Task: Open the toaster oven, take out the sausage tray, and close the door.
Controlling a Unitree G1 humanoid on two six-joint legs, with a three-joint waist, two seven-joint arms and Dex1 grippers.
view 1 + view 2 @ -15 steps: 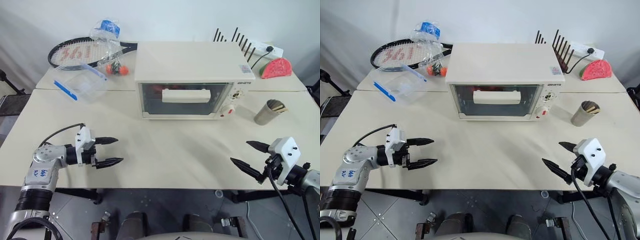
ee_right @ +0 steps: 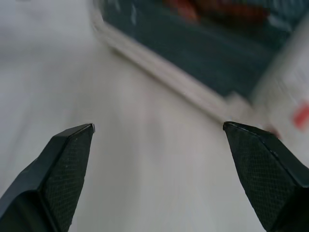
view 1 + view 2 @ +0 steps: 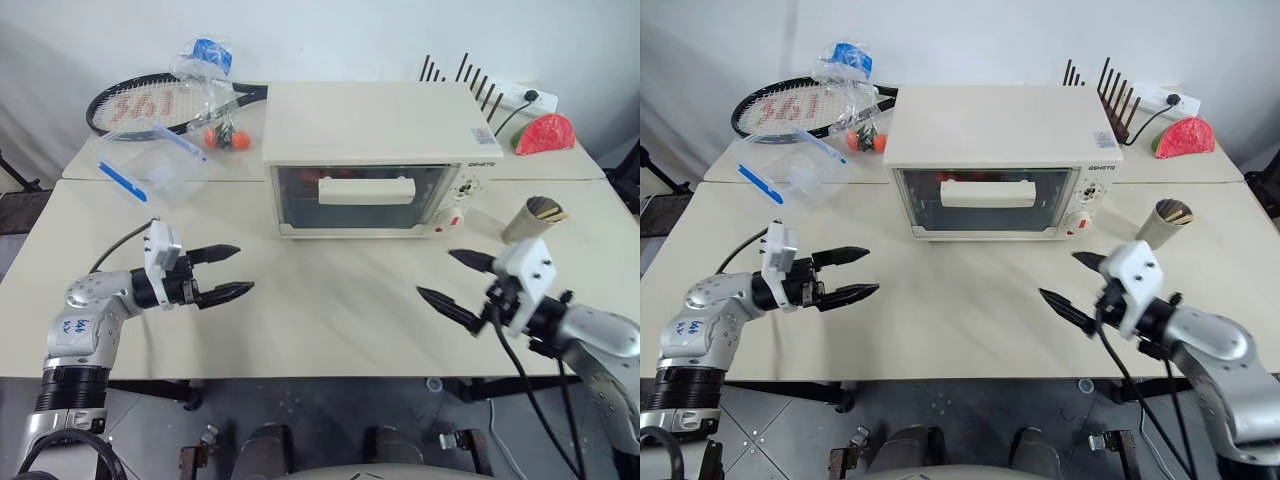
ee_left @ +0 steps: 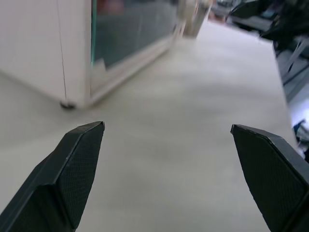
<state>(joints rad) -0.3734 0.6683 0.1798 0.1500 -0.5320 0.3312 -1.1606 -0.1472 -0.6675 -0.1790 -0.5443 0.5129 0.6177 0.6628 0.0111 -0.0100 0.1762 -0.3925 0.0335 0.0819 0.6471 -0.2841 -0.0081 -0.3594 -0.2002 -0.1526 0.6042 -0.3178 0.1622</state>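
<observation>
The toaster oven point(image 3: 380, 160) looks heavy and steady; its door point(image 3: 365, 198) is fragile glass, so grip the stiff bar handle point(image 3: 366, 190). Left gripper point(image 3: 226, 273) and right gripper point(image 3: 455, 280) gape wide, empty.

Matt cream toaster oven point(image 3: 375, 125), glossy glass door point(image 3: 365, 198), smooth matt table point(image 3: 330, 310)

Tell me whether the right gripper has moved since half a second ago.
Yes. The right gripper, jaws open, has moved inward toward the table's middle and closer to the toaster oven, judged against the oven's front and the cup.
</observation>
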